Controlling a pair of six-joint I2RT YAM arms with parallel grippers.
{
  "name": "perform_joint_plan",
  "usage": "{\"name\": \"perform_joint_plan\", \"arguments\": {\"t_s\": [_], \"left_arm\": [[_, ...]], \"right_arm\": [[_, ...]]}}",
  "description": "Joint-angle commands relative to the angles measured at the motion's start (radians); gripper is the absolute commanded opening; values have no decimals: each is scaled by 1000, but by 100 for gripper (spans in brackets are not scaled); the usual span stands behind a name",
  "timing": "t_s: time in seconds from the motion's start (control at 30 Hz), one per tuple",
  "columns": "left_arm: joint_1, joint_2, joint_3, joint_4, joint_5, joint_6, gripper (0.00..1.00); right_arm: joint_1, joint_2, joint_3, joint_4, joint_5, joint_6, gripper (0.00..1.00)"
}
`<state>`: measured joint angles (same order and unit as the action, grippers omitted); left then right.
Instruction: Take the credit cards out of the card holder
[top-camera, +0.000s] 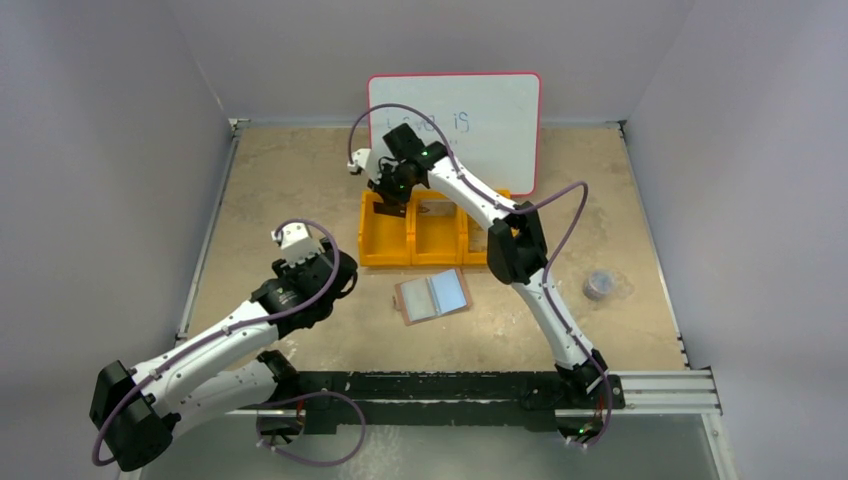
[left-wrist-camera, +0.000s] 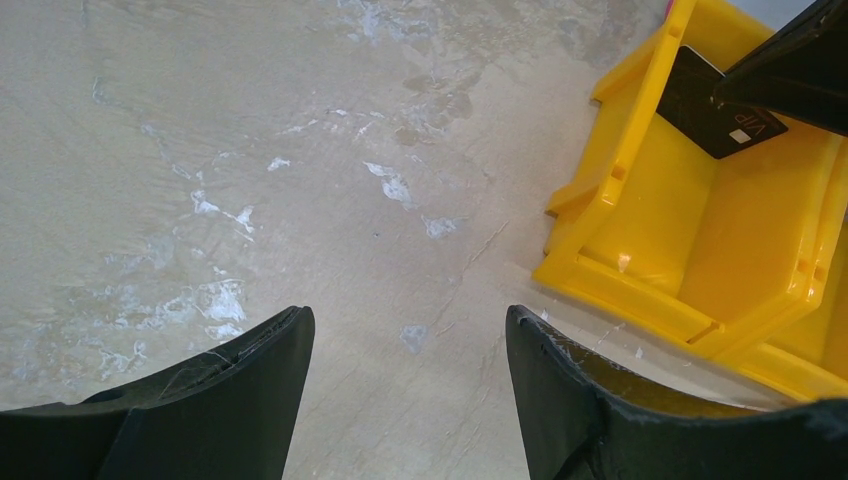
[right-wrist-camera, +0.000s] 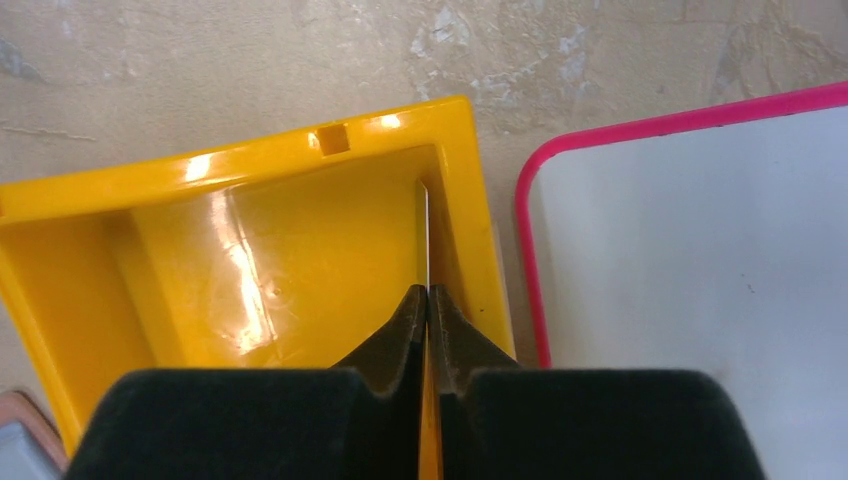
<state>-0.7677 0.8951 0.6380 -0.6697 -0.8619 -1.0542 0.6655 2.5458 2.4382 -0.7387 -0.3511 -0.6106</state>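
Step in hand: depositing a removed card into the yellow tray (top-camera: 385, 250), by my reading
Right gripper (right-wrist-camera: 427, 298): jaws pressed together on the black card (left-wrist-camera: 715, 105); its own camera shows the card edge-on as a thin line between the fingertips
Black card position: held tilted over the tray's leftmost compartment, lower edge inside the walls; contact with the floor cannot be confirmed
Left gripper (left-wrist-camera: 410, 325): jaws spread wide, nothing between them, hanging over bare table (left-wrist-camera: 250, 150) just left of the tray
Card holder (top-camera: 433, 296): lying open and flat on the table in front of the tray, between the two arms, pale blue pocket on its right half; neither gripper touches it
Holder contents: too small to tell whether any cards remain inside
Middle compartment: a pale flat piece (top-camera: 433, 208) shows there, possibly another card; not certain
Progress: at least one card out; the task looks partly done
Next move calls for: parting the right jaws so the card drops inside the compartment, then lifting clear of the tray wall before returning to the holder
Risk: the card stands close to the compartment wall nearest the whiteboard (right-wrist-camera: 700, 280) and may lean on it instead of lying flat
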Motion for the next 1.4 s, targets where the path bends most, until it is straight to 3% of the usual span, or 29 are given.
{"name": "perform_joint_plan", "arguments": {"t_s": [0.0, 0.1, 0.23, 0.33, 0.67, 0.8, 1.13, 1.37], "left_arm": [[5, 2, 23, 30, 0, 13, 70], [5, 0, 20, 29, 4, 13, 70], [5, -3, 16, 34, 11, 11, 70], [4, -5, 13, 36, 15, 11, 70], [4, -2, 5, 45, 30, 10, 69], [4, -10, 4, 44, 33, 6, 69], [4, -38, -13, 61, 65, -1, 71], [4, -5, 1, 109, 81, 20, 76]], "right_arm": [[7, -46, -5, 46, 76, -21, 8], [12, -69, -23, 87, 104, -19, 12], [22, -116, -44, 129, 114, -25, 26], [28, -153, -75, 165, 143, -24, 29], [34, -220, -150, 257, 246, -17, 23], [34, -287, -195, 319, 174, 85, 23], [34, -772, -842, 875, 190, 421, 29], [32, -1083, -1257, 1019, 258, 706, 38]]}}
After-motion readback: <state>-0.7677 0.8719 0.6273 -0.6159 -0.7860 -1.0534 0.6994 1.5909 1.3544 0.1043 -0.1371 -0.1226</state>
